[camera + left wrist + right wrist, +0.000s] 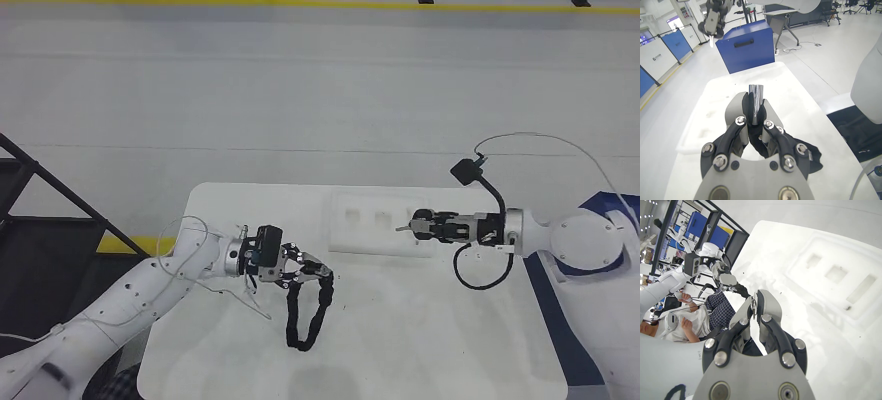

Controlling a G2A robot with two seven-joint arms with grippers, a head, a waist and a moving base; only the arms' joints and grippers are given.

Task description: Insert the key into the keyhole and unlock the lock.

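A white foam tray (pixel 350 240) with shallow pockets lies at the far side of the white surface (pixel 430 330), partly under the right hand (pixel 412 226). The left hand (pixel 312 268) is clamped on the cable lock (pixel 756 94) by its chrome barrel, and the black cable loop (pixel 305 320) droops from it. The right hand is pinched shut on the key (pixel 754 308), well apart from the lock.

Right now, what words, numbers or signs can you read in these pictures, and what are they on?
The key and the lock: no print that I can see.
White barrier panel: a logo with a word, a brand mark, so left unread.
Blue barrier panel: a small logo, too small to read.
White shell: a tiny sideways mark of letters, left unread.
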